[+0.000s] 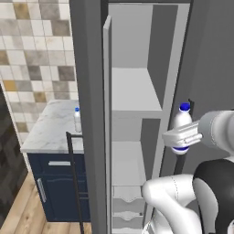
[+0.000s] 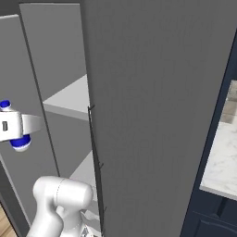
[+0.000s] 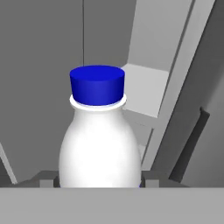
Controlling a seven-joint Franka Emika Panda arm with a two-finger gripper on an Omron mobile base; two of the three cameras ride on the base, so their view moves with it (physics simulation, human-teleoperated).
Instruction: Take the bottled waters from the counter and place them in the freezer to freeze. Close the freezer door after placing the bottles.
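The freezer [image 1: 137,91] stands open, and the left base view looks straight into it: two light grey shelves, one above the other, with white drawers [image 1: 128,208] stacked at the bottom. The right base view takes the same appliance from the other side, where the closed dark grey panel [image 2: 157,102] covers most of the frame and the two shelves show as slivers to its left.

The freezer door [image 1: 89,91] is swung out in the left base view, edge-on, with its thin black bar handle [image 1: 74,178] low on it. To its left, the left base view also has the marble counter [image 1: 48,132] on a navy blue cabinet [image 1: 59,187]. The right base view catches another marble surface at its right edge.

Two water bottles can be counted. One clear bottle [image 1: 77,119] stands upright on the counter near its right edge, just beside the door. The other, a whitish bottle [image 1: 182,119] with a blue cap, is upright in the air before the freezer opening, about level with the upper shelf. The gripper [image 1: 181,137] is clamped across its body, fingers on either side. The hand view shows that bottle close up, cap and shoulders rising between the finger tips.
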